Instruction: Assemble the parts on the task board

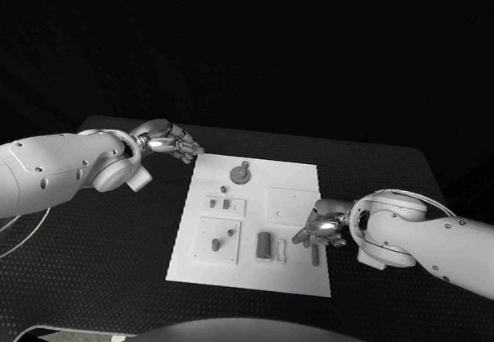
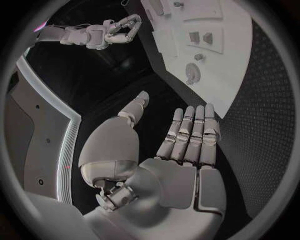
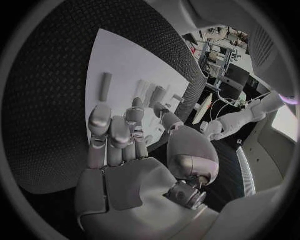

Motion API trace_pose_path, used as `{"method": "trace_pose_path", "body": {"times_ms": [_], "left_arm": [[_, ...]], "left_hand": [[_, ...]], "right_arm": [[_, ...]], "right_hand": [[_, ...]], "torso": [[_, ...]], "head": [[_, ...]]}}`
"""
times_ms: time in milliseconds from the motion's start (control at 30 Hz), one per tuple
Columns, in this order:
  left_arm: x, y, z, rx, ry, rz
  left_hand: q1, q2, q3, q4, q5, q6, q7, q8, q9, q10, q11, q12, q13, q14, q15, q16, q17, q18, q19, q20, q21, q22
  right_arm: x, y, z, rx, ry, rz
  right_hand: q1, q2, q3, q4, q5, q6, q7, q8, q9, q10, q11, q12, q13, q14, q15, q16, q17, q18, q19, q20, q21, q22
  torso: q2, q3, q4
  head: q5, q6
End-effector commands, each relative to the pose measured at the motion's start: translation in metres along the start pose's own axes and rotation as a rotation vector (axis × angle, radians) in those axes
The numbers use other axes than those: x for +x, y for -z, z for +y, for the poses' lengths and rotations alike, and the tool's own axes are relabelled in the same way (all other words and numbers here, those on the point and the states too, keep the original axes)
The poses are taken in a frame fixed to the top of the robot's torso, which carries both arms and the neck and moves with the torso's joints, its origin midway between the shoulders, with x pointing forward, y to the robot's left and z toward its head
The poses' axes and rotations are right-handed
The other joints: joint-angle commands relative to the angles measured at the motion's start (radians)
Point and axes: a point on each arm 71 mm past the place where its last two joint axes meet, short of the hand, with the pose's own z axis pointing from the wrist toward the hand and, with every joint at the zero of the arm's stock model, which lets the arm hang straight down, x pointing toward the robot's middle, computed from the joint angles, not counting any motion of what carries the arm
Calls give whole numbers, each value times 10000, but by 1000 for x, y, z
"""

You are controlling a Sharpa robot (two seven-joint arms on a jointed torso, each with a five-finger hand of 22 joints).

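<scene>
Over the board's right edge: the right hand (image 1: 321,227) hovers low, fingers loosely apart and bent, holding nothing that I can see.
Beside that hand: a slim grey peg (image 1: 316,256) lies flat just below its fingertips, and a darker cylinder lies on its side a little further in; judging by the reach, the cylinder or the white frame beside it looks like the intended pick.
Task board (image 1: 283,282): white plate between the two hands, carrying the parts in shallow square recesses.
Left hand (image 1: 167,140): parked off the board's far left corner, fingers straight and together, palm bare, probably kept clear to leave room.
Near the left hand: a round keyed part (image 1: 240,173) sits on the board, untouched.
Progress: early, by my reading; parts mostly loose.
</scene>
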Motion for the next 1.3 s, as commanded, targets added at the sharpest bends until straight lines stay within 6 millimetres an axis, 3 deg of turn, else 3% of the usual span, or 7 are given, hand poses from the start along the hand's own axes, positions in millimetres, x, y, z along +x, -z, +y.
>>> {"method": "trace_pose_path", "body": {"times_ms": [33, 133, 233, 400, 667, 967, 1300], "left_arm": [[1, -1, -2, 120, 79, 111], [1, 0, -2, 126, 80, 102], [0, 0, -2, 115, 74, 65], [3, -1, -3, 160, 87, 137], [3, -1, -3, 157, 78, 109], [3, -1, -4, 184, 85, 131], [3, -1, -3, 181, 88, 147]], "left_hand": [[-47, 50, -23, -43, 9, -14, 233, 52, 8, -34, -12, -26, -17, -64, -3, -54, 11, 167, -25, 28, 46, -15], [-49, 63, -24, -45, 8, -8, 231, 56, 9, -26, -15, -21, -17, -58, -6, -51, 14, 169, -22, 28, 48, -17], [-52, 70, -26, -48, 8, -4, 229, 60, 10, -20, -17, -19, -17, -53, -9, -49, 17, 170, -19, 28, 50, -18], [-53, 75, -28, -52, 8, -1, 228, 63, 11, -15, -19, -17, -18, -49, -11, -47, 20, 171, -17, 26, 51, -19], [-51, 81, -30, -59, 8, 2, 226, 66, 11, -11, -20, -15, -19, -45, -12, -45, 22, 172, -14, 25, 52, -20], [-53, 80, -37, -68, 8, 3, 225, 68, 11, -7, -22, -15, -20, -45, -15, -45, 24, 172, -13, 25, 52, -22], [-53, 87, -42, -78, 8, -7, 227, 63, 9, -9, -21, -17, -24, -47, -15, -47, 26, 171, -13, 25, 52, -25]], "right_arm": [[-1, 1, -6, 79, -253, -4], [-2, 1, -10, 136, -244, -60], [-1, 1, -1, -106, 241, -147], [3, -5, 19, -496, 808, -212], [12, -12, 32, -645, 1315, -265], [25, -19, 51, -999, 1919, -132], [39, -29, 58, -1003, 2349, 33]], "right_hand": [[277, 74, 49, -153, 20, -255, 107, -116, -38, 21, 105, -65, 18, -61, 77, -80, -75, 365, -33, 45, -50, 85], [497, 139, 51, -185, 15, -468, 187, -243, -83, 12, 181, -67, 24, -92, 144, -130, -143, 365, -56, 80, -63, 85], [575, 18, -12, -185, 10, -397, 187, -209, -68, 9, 184, -65, 30, -84, 166, -134, -138, 365, -65, 104, -62, 90], [600, -29, -68, -137, 14, -259, 154, -144, -41, 17, 158, -66, 29, -64, 164, -137, -121, 365, -67, 136, -72, 84], [584, 4, -106, -102, 17, -90, 96, -60, -3, 57, 106, -60, 27, -34, 142, -126, -91, 365, -44, 158, -70, 81], [687, -10, -98, -155, 21, 26, 49, -6, 23, 106, 60, -51, 27, -10, 127, -115, -66, 365, -22, 167, -58, 86], [731, -75, -130, -135, 17, 128, 12, 36, 39, 174, 25, -31, 32, 45, 125, -69, 18, 365, 2, 183, -43, 91]], "torso": [[7, 2, 12], [6, 4, 8], [10, 4, -1], [5, 4, 16], [9, -13, 29], [7, -1, 22], [14, -2, 42]], "head": [[-38, 2], [-47, 2], [-48, 2], [-73, 2], [-59, 2], [-48, 2], [-37, 2]]}}
